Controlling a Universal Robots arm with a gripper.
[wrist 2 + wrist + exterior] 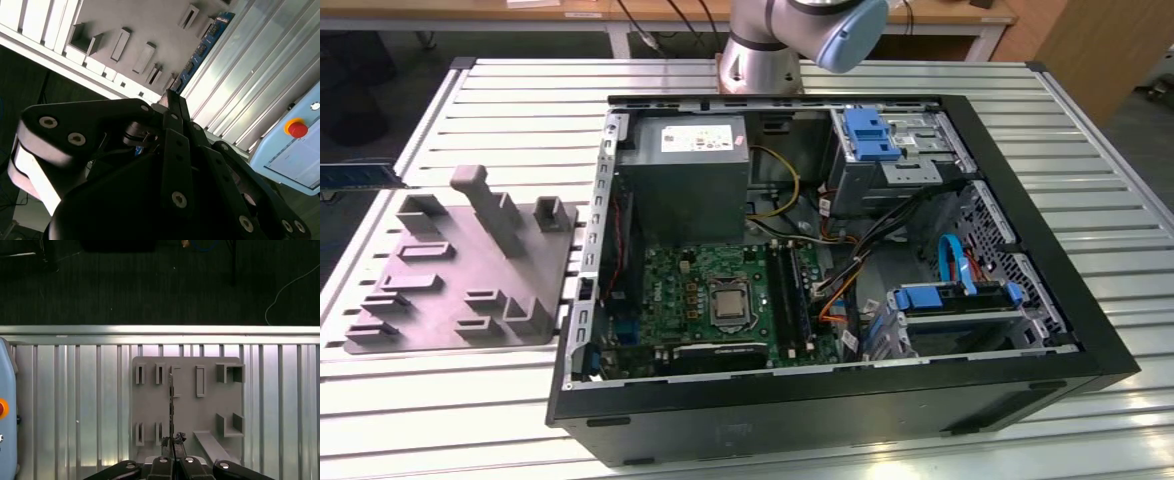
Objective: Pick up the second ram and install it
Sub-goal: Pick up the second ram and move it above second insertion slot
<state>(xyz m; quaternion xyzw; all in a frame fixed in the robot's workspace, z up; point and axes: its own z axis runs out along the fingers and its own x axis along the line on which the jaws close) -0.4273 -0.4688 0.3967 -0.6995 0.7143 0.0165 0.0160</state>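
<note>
My gripper (172, 444) is shut on the second ram (171, 400), which is seen edge-on as a slim dark strip running out from the fingertips over the grey moulded plate (210, 405). In the second wrist view the same card (202, 47) shows a blue face with dark chips and sticks out past the gripper (170, 96) above the plate (125, 20). In the exterior view the ram (358, 177) pokes in at the left edge, above and to the left of the plate (454, 290). The open computer case (1014, 390) lies to the right, with its memory slots (787, 285) beside the CPU socket (724, 303).
The arm's base (767, 50) stands behind the case. Inside the case are a power supply (683, 170), cables and blue-tabbed drive brackets (874, 135). A light blue box with a red button (296, 129) lies on the slatted table (75, 405) near the plate. The table's edge (150, 330) borders dark floor.
</note>
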